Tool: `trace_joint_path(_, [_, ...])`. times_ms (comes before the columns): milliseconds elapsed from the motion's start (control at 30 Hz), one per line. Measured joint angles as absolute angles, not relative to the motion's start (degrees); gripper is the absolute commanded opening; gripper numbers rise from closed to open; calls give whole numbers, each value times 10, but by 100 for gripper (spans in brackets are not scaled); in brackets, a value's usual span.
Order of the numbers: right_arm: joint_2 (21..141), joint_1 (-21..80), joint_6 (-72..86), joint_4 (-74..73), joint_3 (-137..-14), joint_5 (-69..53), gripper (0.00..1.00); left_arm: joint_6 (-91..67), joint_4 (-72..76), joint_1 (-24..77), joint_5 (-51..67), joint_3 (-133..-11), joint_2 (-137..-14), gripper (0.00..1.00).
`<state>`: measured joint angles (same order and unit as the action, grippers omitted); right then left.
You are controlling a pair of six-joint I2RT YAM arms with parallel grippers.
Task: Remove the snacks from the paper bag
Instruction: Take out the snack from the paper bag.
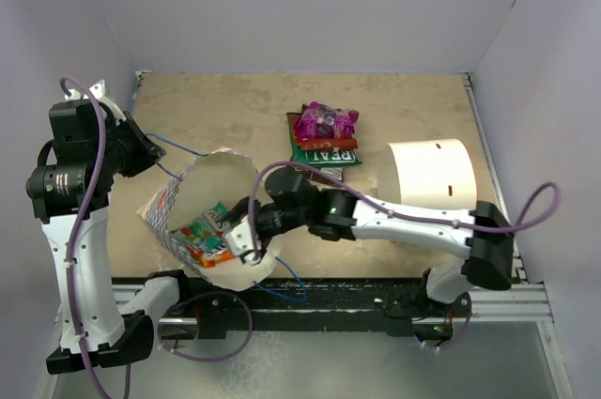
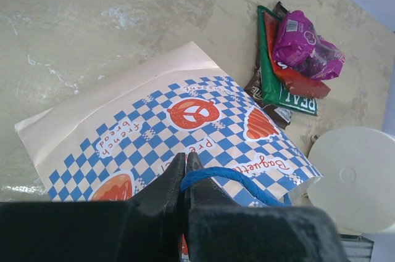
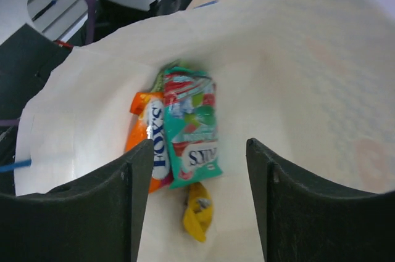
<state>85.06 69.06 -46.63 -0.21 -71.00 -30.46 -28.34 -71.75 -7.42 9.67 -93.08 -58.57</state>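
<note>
– Right gripper [image 3: 199, 151] is held apart in the mouth of the paper bag [image 1: 230, 172], at the near left; left gripper [image 2: 185, 166] is clamped on the blue handle [image 2: 213, 174].
– Teal packet [image 3: 194, 129] (light, slick, probably crinkly) is best pinched across one flat edge.

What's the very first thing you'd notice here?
The blue-checked paper bag gapes at the front left of the table, the right tool spread wide inside its mouth over a teal packet and an orange packet. The left tool pinches its blue string handle. Farther back, a magenta packet lies on a dark green packet.
</note>
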Motion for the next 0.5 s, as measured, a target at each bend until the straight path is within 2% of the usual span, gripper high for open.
trace_joint_path(200, [957,725,-506,-7,-738,-224,48,-283,-733,-74,102,-931,-594,0])
trace_joint_path(500, [1021,724,-592,-21,-754,-100,45,-272,-753,-74,108,-931,-600,0])
